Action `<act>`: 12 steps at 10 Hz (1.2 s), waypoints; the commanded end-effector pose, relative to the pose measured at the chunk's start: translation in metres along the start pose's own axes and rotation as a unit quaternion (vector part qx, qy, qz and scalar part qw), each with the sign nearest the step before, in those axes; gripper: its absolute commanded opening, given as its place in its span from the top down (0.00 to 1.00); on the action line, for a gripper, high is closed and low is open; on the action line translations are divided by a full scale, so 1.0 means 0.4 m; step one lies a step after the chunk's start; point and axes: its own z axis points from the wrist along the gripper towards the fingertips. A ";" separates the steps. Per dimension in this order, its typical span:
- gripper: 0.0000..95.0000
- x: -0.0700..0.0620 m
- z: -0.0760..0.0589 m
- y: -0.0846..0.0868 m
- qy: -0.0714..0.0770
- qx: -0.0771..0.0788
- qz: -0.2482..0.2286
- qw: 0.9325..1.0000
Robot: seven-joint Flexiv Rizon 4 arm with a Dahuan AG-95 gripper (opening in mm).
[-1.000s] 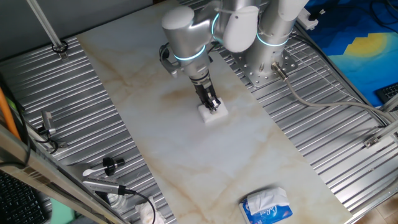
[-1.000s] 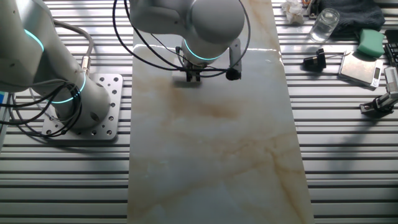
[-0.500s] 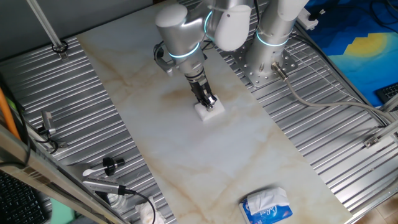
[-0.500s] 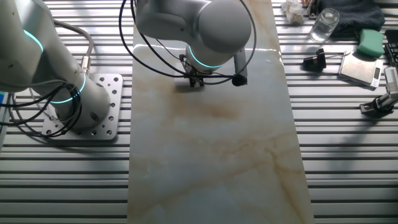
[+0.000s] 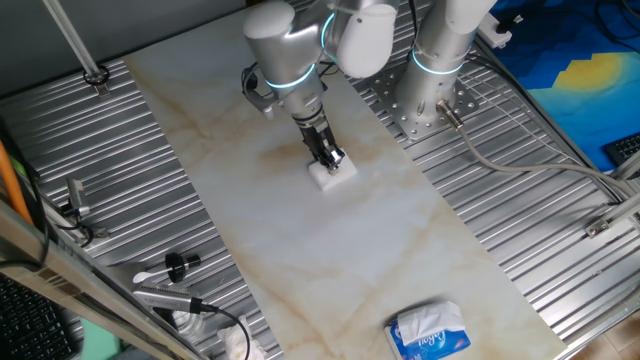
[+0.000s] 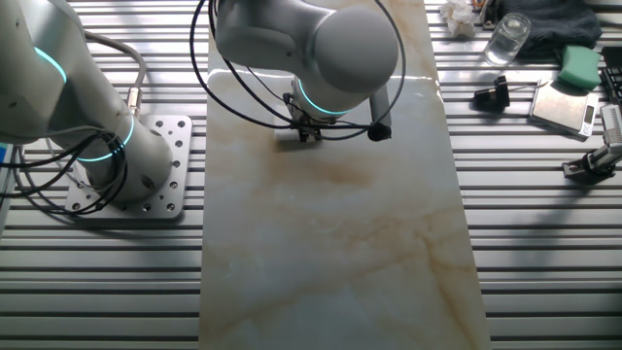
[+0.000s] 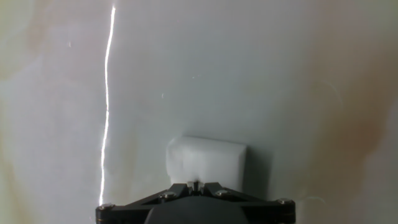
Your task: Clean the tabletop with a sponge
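1. Tool (image 5: 333, 161): two-finger type, at the end of the arm, pointed steeply down; clamped on the sponge, so the block can be pushed along without slipping free.
2. Sponge (image 5: 332, 174): small white foam block, underside flat on the tabletop, near the middle of the slab's width and toward the arm's base. In the hand view it (image 7: 206, 163) juts out just ahead of the tool body; the fingers themselves are hidden there.
3. Tabletop (image 5: 300, 260): long off-white marble-look slab with tan veins. A brownish smudge (image 5: 285, 153) lies just beside the sponge; judged the likely target of the wiping.
4. Bench (image 5: 540, 230): ribbed grey metal, carrying the slab and the arm's base plate.
5. Tissue pack (image 5: 430, 331): blue and white, on the slab's near end, well apart from the sponge.
6. Stage, as a judgement: mid-wipe; much of the slab apparently remains.
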 end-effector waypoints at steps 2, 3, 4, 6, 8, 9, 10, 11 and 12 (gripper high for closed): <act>1.00 -0.001 0.003 -0.001 -0.001 0.004 0.001 1.000; 1.00 -0.001 0.001 -0.004 -0.001 0.004 0.002 1.000; 1.00 -0.001 -0.001 -0.007 -0.001 0.003 0.003 1.000; 1.00 -0.001 0.000 -0.005 -0.002 0.004 0.002 1.000; 1.00 -0.001 -0.002 -0.009 -0.003 0.003 0.002 1.000; 1.00 -0.001 -0.003 -0.012 -0.004 0.003 0.003 1.000; 1.00 -0.002 -0.008 -0.020 -0.003 0.003 0.003 1.000; 1.00 -0.002 -0.016 -0.030 -0.003 0.003 0.003 1.000; 1.00 -0.002 -0.024 -0.040 -0.002 0.003 0.004 1.000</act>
